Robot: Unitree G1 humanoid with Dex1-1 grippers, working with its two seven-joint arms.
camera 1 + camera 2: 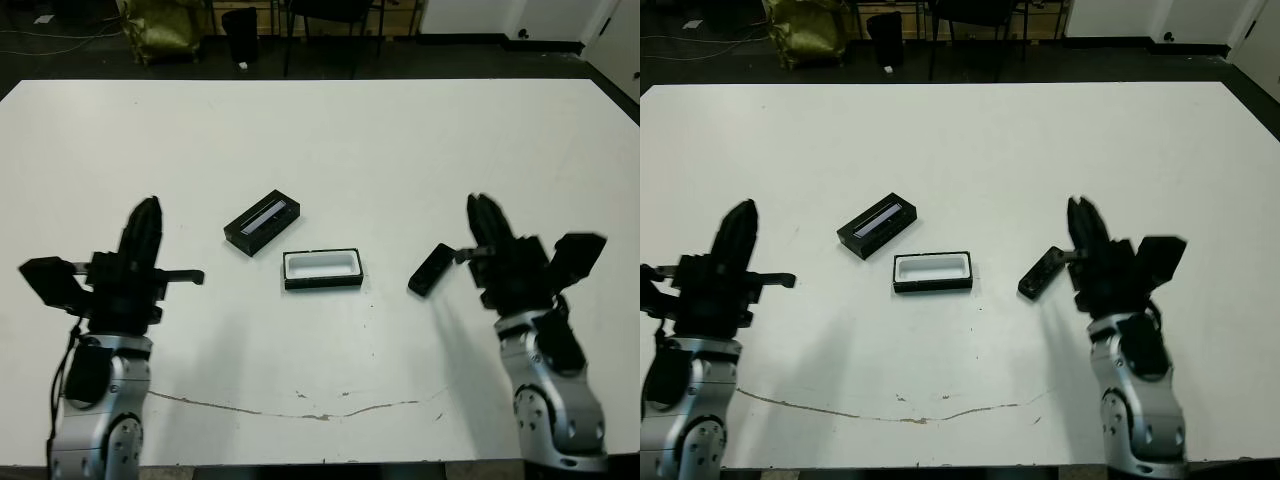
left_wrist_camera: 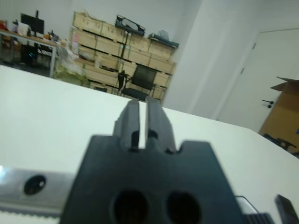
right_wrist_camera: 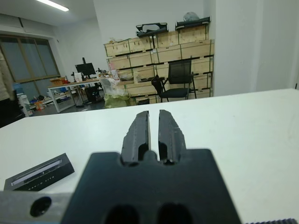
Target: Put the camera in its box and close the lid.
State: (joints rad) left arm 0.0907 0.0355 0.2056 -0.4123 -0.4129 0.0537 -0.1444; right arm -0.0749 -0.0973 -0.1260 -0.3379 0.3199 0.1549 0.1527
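Here the camera [image 1: 431,270] lies just beside the clenched, empty right claw [image 1: 487,218].

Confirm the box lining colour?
White lining, black outer walls on the box; clearest in the left eye view.

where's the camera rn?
Head views: the camera lies on the table, right of the empty box, just left of the right gripper and not held.
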